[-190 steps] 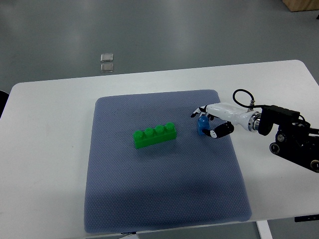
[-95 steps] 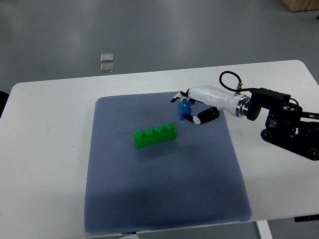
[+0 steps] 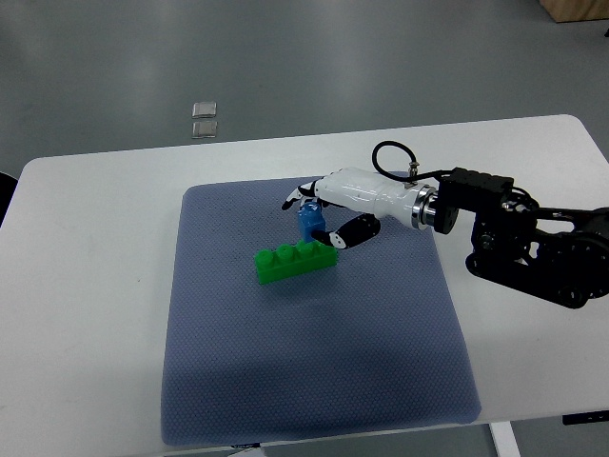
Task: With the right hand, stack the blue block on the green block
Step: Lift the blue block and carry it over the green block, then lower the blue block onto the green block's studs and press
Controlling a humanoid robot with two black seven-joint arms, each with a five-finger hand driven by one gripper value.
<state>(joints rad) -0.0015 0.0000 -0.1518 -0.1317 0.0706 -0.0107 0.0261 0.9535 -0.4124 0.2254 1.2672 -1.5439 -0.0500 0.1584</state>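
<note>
Right robot hand pinching blue block, just above green block right end, on mat

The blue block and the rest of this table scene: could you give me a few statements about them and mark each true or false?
1. The right hand holds the blue block. True.
2. The blue block lies on the bare white table. False: it is in the hand, at the right end of the green block, over the mat.
3. The green block lies on the blue-grey mat. True.
4. The green block has two studs on top. False: it has four in a row.
5. The left hand is pressing down on the green block. False: no left hand shows in the picture.
</note>
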